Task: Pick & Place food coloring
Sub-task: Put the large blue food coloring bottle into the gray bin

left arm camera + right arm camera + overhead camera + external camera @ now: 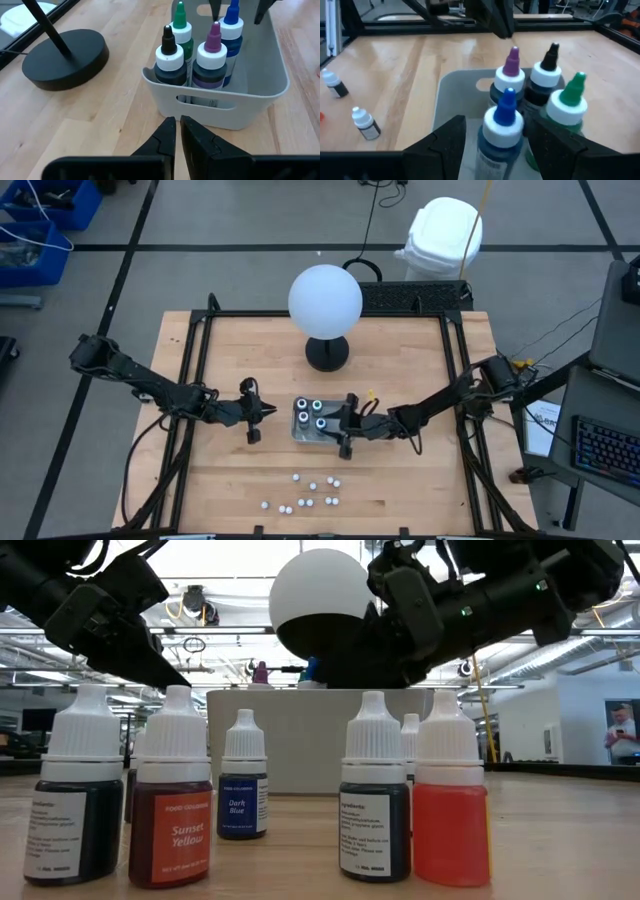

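table (420,480): pale grained wood, matt | tray (250,95): smooth grey plastic | bottles (375,800): glossy plastic

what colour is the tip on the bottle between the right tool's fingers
Blue tip, clearest in the right wrist view.

My bench (230,480): wooden top, lightly loaded.
I see the tray (300,432) mid-bench, globe lamp base (327,354) behind it, small bottles (305,490) scattered before it.

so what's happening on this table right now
A two-armed robot is sorting food coloring bottles. Four larger bottles stand in a small grey bin. The right gripper has open fingers around the blue-tipped bottle there. The left gripper waits shut beside the bin. Small white-capped bottles remain on the table.
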